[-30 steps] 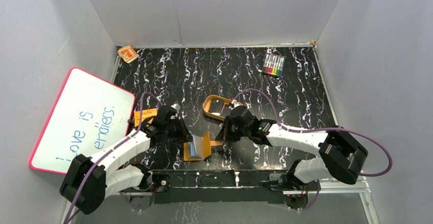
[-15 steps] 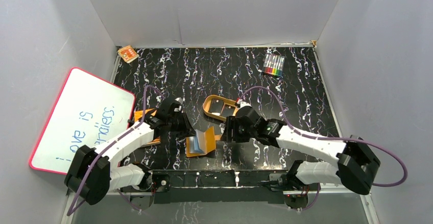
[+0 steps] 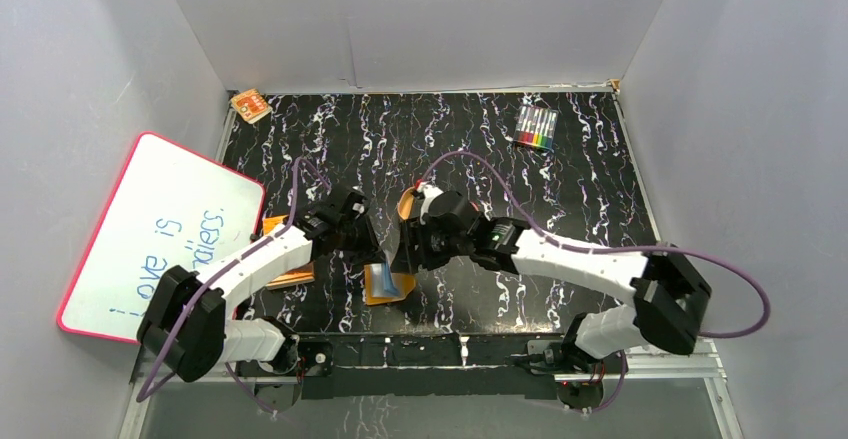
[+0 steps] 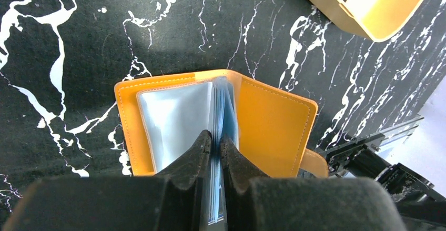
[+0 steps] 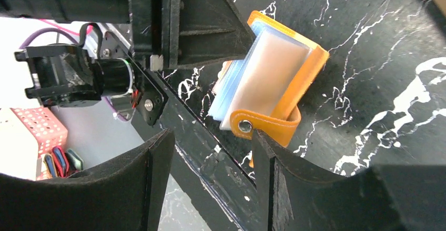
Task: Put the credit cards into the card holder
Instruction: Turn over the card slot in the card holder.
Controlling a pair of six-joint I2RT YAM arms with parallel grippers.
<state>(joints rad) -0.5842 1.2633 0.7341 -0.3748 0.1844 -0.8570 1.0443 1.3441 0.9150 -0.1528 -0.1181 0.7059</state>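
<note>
- Left tool [image 4: 216,140]: jaws together, clamped on the clear sleeves [image 4: 173,118] of the card holder [image 4: 273,120], which lies directly beneath it on the bench [image 4: 79,31].
- Right tool [image 5: 211,139]: jaws apart, empty; card holder just ahead.
- Card holder: likely light, floppy and prone to slide; take it by the cover edge.
- Clear sleeves: thin, probably slippery.

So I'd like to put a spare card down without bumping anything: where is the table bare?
Bare: the far strip between the small orange pack and the marker set, and the right side below the markers. Crowded: near centre, where the card holder, tan tray and orange booklet sit under the left arm and right arm.
</note>
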